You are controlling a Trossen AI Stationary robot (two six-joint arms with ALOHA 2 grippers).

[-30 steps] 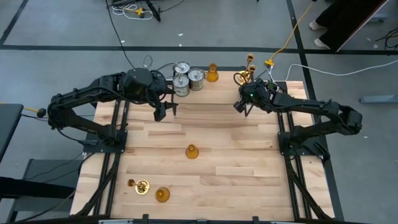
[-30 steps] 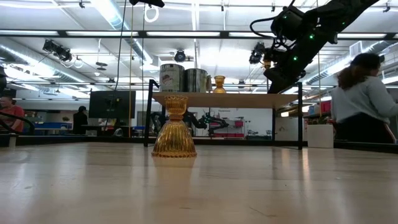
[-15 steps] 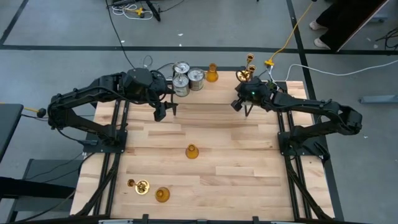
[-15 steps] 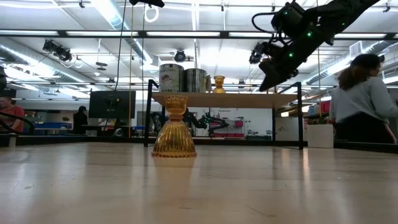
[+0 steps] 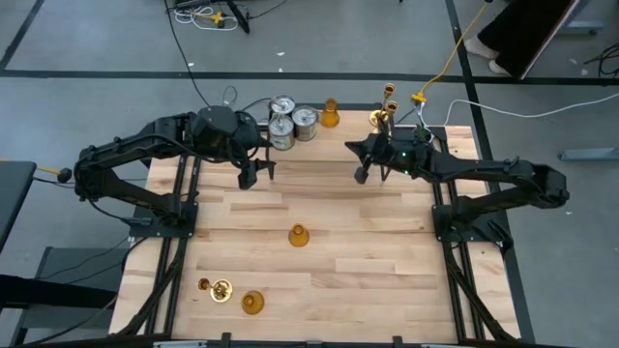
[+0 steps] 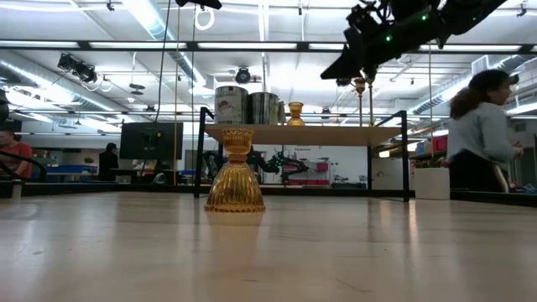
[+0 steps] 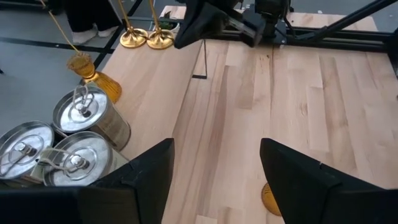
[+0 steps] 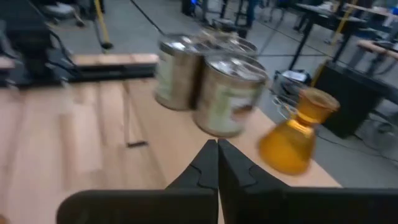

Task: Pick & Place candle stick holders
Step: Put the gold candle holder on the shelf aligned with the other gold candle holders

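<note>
Wood counter: pale planks, grey floor around.
Room: a person behind.
My left jaws: wide apart, empty.
My right jaws: pressed together, empty.

Both arms are matte black and jointed, the right arm showing small green indicator lights.

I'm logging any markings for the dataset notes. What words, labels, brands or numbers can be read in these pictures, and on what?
No text can be read in any view.
The three silvery holders: no label or brand shows on their sides.
The monitor in the room behind the table: its screen is dark.
The wooden table: bare wood, no markings.
</note>
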